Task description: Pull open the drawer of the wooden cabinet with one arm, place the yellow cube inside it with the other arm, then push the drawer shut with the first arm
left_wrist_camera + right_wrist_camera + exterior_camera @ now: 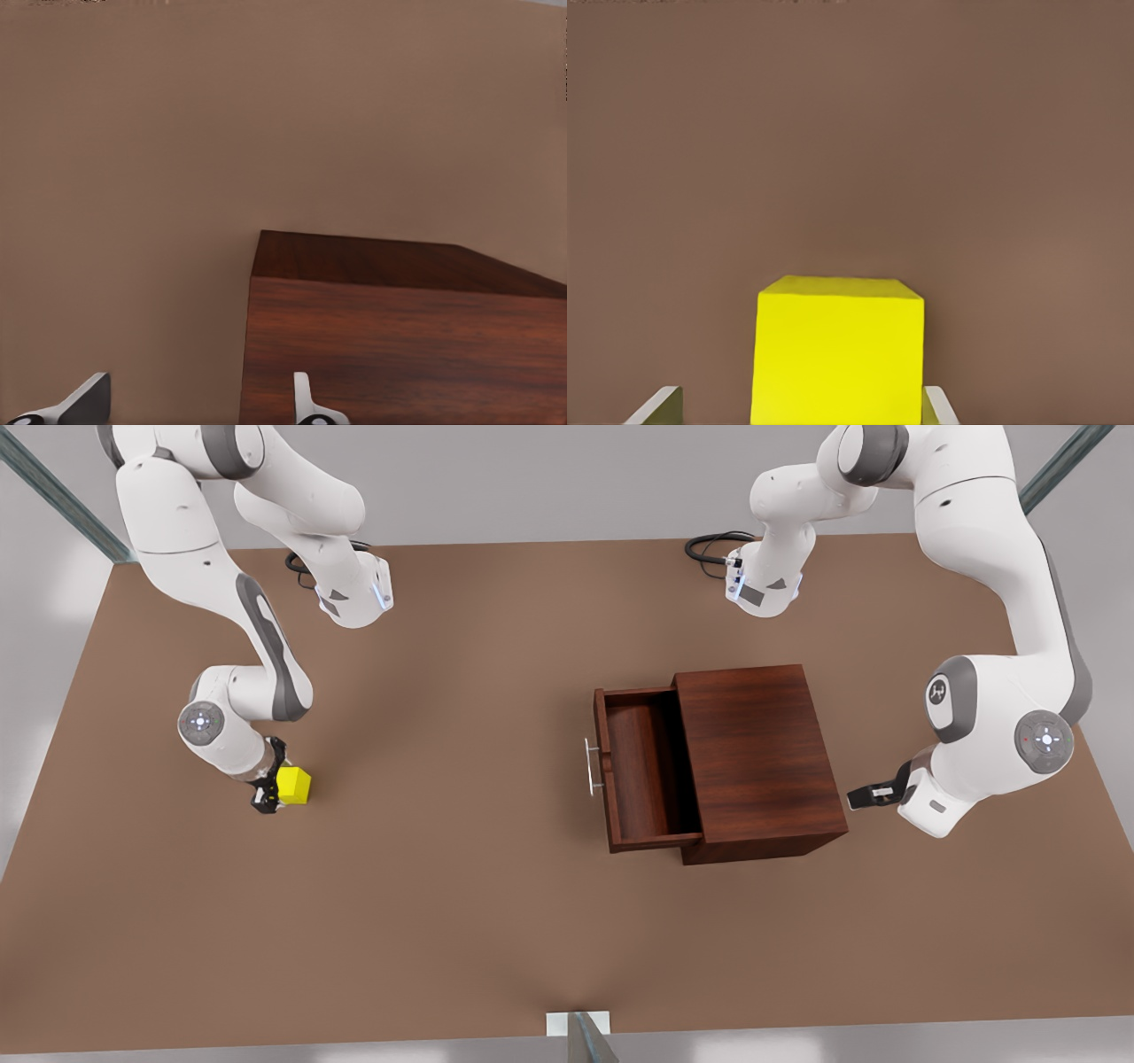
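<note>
The wooden cabinet (760, 757) stands right of the table's middle in the front view. Its drawer (640, 772) is pulled out toward the front view's left, silver handle (592, 766) on its front, nothing inside. The yellow cube (294, 786) rests on the table at the front view's left. My right gripper (268, 790) is low around the cube (837, 354), open, one finger touching a side and the other apart from it. My left gripper (861, 795) hangs open just off the cabinet's (399, 336) rear corner, at the front view's right.
The brown table (461, 921) stretches wide between the cube and the drawer. Black cables (709, 545) lie at the far edge near the arm bases. A small white bracket (578, 1024) sits at the near edge.
</note>
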Action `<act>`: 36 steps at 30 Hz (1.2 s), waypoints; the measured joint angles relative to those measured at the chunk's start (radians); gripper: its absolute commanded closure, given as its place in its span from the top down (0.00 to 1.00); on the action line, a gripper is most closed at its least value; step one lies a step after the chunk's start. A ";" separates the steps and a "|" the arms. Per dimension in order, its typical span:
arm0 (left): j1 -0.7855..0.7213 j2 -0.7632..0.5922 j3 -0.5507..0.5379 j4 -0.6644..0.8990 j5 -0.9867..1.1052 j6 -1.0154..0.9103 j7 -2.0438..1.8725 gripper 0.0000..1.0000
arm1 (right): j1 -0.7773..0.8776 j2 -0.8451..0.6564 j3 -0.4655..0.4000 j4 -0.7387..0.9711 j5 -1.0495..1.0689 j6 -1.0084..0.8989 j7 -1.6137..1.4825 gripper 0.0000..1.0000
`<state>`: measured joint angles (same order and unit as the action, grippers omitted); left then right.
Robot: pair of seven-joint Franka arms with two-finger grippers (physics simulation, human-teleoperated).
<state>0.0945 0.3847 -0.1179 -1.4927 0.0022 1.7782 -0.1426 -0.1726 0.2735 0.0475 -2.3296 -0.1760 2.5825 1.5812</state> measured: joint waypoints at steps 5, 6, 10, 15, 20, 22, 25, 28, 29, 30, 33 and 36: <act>-0.001 0.001 0.000 -0.001 0.000 0.005 0.034 1.00 | -0.001 0.013 0.003 -0.002 -0.017 0.017 0.003 1.00; -0.001 0.002 0.000 -0.002 0.000 0.006 0.040 1.00 | -0.004 0.012 0.003 -0.002 -0.022 0.019 0.004 1.00; -0.001 0.002 0.000 -0.002 0.000 0.007 0.059 1.00 | -0.021 -0.004 0.003 -0.003 -0.034 0.019 0.006 1.00; -0.001 0.002 0.000 -0.002 0.000 0.009 0.079 1.00 | -0.038 -0.010 0.003 -0.031 -0.068 0.018 0.007 1.00; -0.001 0.002 0.000 -0.007 0.000 0.011 0.093 1.00 | -0.034 0.002 0.004 -0.048 -0.093 0.020 0.009 1.00; -0.001 0.002 0.000 -0.008 0.000 0.012 0.098 1.00 | -0.031 0.015 0.012 -0.046 -0.096 0.021 0.010 1.00; -0.001 0.002 0.000 -0.009 0.000 0.013 0.105 1.00 | -0.030 0.043 0.021 -0.038 -0.098 0.026 0.011 1.00; -0.001 0.002 0.000 -0.010 0.000 0.015 0.110 1.00 | -0.030 0.073 0.032 -0.020 -0.098 0.033 0.012 1.00; -0.001 0.002 0.000 -0.011 0.000 0.015 0.112 1.00 | -0.030 0.082 0.034 -0.012 -0.098 0.035 0.012 1.00; -0.001 0.002 -0.001 -0.011 0.000 0.015 0.113 1.00 | -0.032 0.089 0.036 -0.005 -0.098 0.037 0.012 1.00; -0.001 0.002 0.000 -0.011 0.000 0.016 0.117 1.00 | -0.035 0.095 0.037 0.018 -0.099 0.041 0.014 1.00; -0.001 0.002 0.000 -0.011 0.000 0.016 0.120 1.00 | -0.039 0.090 0.037 0.028 -0.100 0.043 0.016 1.00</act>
<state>0.0936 0.3862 -0.1183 -1.5038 0.0022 1.7946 -0.0222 -0.2114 0.3633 0.0849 -2.3013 -0.2757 2.6251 1.5970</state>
